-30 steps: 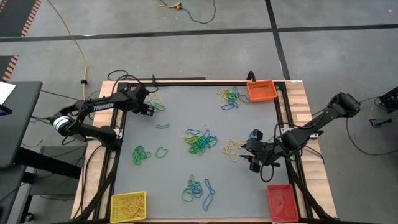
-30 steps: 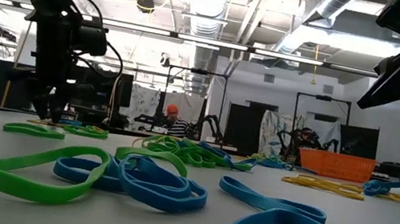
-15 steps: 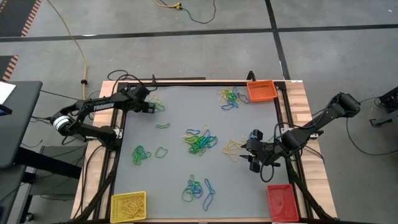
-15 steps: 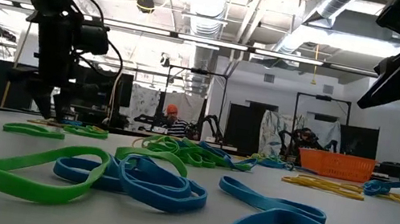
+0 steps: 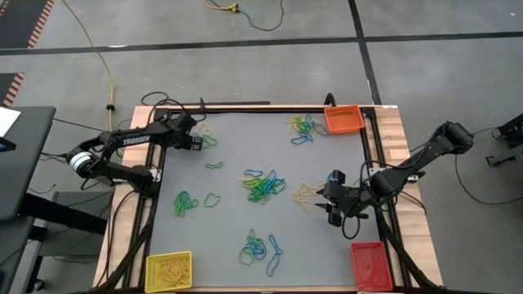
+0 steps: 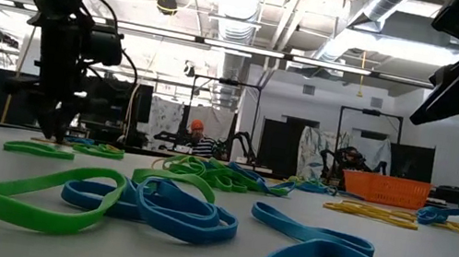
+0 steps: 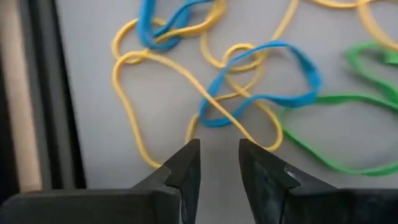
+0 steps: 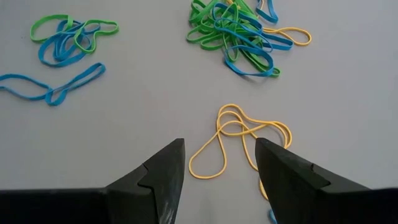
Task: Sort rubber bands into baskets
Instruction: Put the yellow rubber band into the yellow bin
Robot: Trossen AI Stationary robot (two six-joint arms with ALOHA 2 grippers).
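Observation:
Yellow, green and blue rubber bands lie in loose heaps on the grey table (image 5: 237, 147). My left gripper (image 5: 197, 141) (image 7: 219, 158) points down at the far left heap (image 5: 204, 135). Its fingers are open by a narrow gap astride a strand of a yellow band (image 7: 214, 109) that lies tangled with a blue band (image 7: 267, 74). My right gripper (image 5: 329, 201) (image 8: 219, 158) hovers open above a yellow band (image 8: 239, 134) near the right edge, clear of it. The orange basket (image 5: 343, 119) sits at the far right corner, the yellow basket (image 5: 168, 270) near left, the red basket (image 5: 370, 265) near right. My left gripper comes from above, slanting down, with its fingertips (image 7: 186, 155) on either side of the yellow band's crossing strand (image 7: 239, 127), which lies flat on the table. Whether the fingertips touch the strand I cannot tell.
Other heaps of bands lie at the middle (image 5: 263, 185), the far side (image 5: 302, 129), the near side (image 5: 261, 247) and the left (image 5: 186, 202). A raised dark frame (image 5: 155, 175) borders the table. A person sits far off in the room (image 6: 199, 140).
My left gripper has rolled slightly about its own axis without leaving its place over the far left heap. The bands lie as before.

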